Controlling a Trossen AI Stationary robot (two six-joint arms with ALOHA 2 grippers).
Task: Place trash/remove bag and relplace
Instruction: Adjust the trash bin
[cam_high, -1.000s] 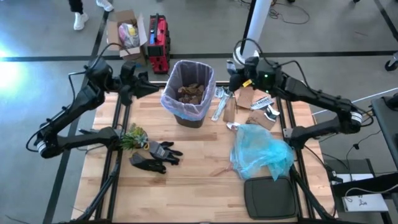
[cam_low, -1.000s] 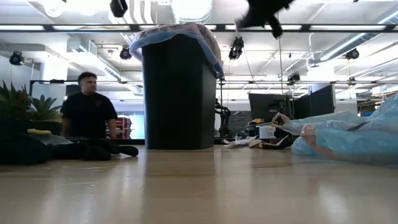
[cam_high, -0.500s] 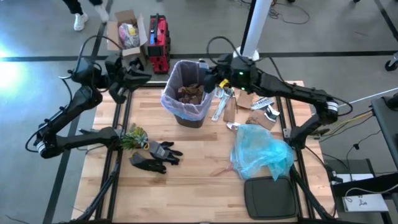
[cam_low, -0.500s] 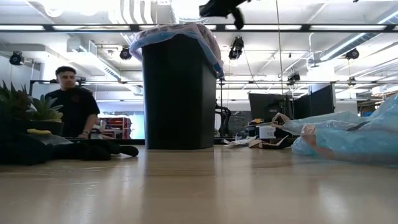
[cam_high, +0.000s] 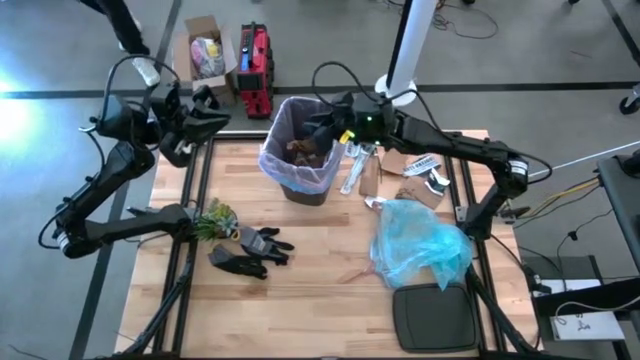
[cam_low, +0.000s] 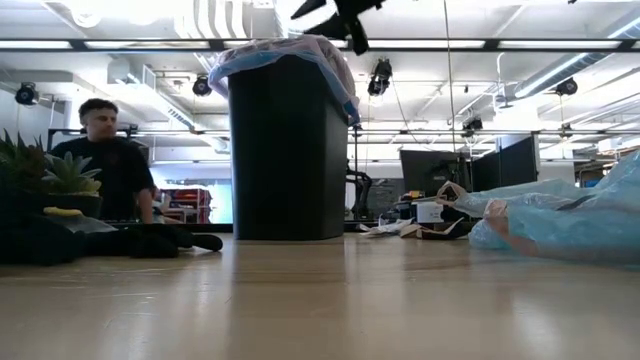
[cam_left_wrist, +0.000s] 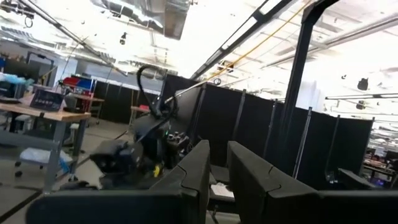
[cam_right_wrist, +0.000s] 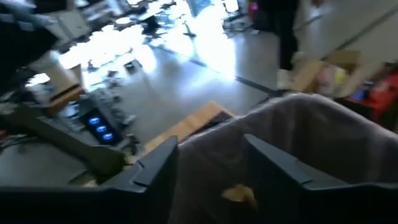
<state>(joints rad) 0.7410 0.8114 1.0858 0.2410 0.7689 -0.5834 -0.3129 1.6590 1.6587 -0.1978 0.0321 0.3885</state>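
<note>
The bag (cam_high: 300, 160) lines the bin (cam_high: 303, 189) at upper centre of the high view, trash (cam_high: 303, 150) piled inside. The right gripper (cam_high: 322, 127) hangs directly over the bin's mouth, fingers parted and empty. The left gripper (cam_high: 208, 112), nearly closed, waits at upper left, farther off.

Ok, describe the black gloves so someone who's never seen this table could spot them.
On the wooden table, look left of the black bin with the pink liner. The black gloves lie flat beside the small green plant, the only dark floppy things there.
</note>
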